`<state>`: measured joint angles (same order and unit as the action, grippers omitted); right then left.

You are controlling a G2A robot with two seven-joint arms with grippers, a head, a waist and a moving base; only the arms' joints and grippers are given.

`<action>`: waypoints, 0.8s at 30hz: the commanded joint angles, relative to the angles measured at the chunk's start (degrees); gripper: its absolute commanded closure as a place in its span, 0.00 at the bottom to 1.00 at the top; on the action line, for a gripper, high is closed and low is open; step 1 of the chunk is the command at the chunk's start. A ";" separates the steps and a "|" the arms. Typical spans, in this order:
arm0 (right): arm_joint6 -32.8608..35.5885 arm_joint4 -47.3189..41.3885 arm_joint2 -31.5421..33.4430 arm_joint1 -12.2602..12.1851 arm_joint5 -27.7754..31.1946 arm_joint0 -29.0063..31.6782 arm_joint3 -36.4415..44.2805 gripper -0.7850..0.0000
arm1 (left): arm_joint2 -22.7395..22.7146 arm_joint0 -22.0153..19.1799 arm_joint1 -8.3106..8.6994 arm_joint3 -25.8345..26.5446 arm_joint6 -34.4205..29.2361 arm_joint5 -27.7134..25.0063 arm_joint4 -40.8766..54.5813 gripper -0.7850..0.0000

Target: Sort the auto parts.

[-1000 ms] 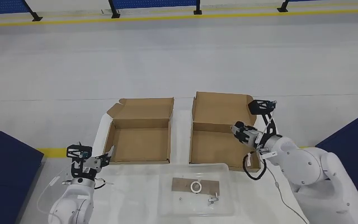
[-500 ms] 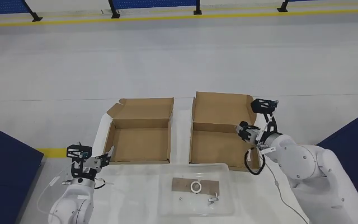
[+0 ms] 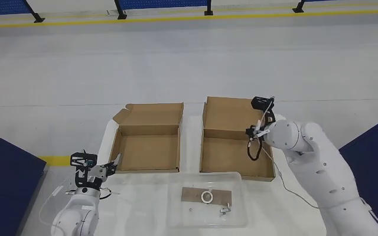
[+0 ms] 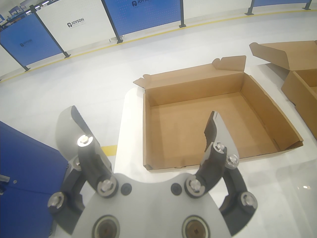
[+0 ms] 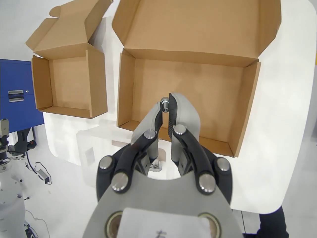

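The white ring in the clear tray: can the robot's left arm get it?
Probably yes. The left gripper is open and empty, the clear tray looks open on top, and nothing covers the white ring or stands on the table between them.

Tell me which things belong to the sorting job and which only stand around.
Job: right gripper shut on small metal part; right box; left box; clear tray with white ring; left gripper.
Bystanders: blue cabinet; partition panels; floor cable.
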<state>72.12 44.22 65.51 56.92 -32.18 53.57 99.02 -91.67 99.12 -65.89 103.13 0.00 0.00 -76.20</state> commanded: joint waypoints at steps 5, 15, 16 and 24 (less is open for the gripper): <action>-1.02 0.06 -3.62 0.71 -1.02 -1.76 -6.82 1.00 | 0.00 0.00 0.00 0.00 0.00 0.00 0.00 0.00; -3.56 0.84 -8.32 1.86 -3.56 -2.32 -15.83 1.00 | 0.00 0.00 0.00 0.00 0.00 0.00 0.00 0.00; -3.81 0.58 -8.67 2.02 -3.81 -2.48 -16.69 1.00 | 0.00 0.00 0.00 0.00 0.00 0.00 0.00 0.00; -5.36 -1.13 -11.42 3.30 -5.35 -3.98 -22.42 1.00 | 0.00 0.00 0.00 0.00 0.00 0.00 0.00 0.00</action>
<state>66.87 43.35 54.24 60.11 -37.40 49.74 77.08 -91.67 99.12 -65.89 103.13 0.00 0.00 -76.20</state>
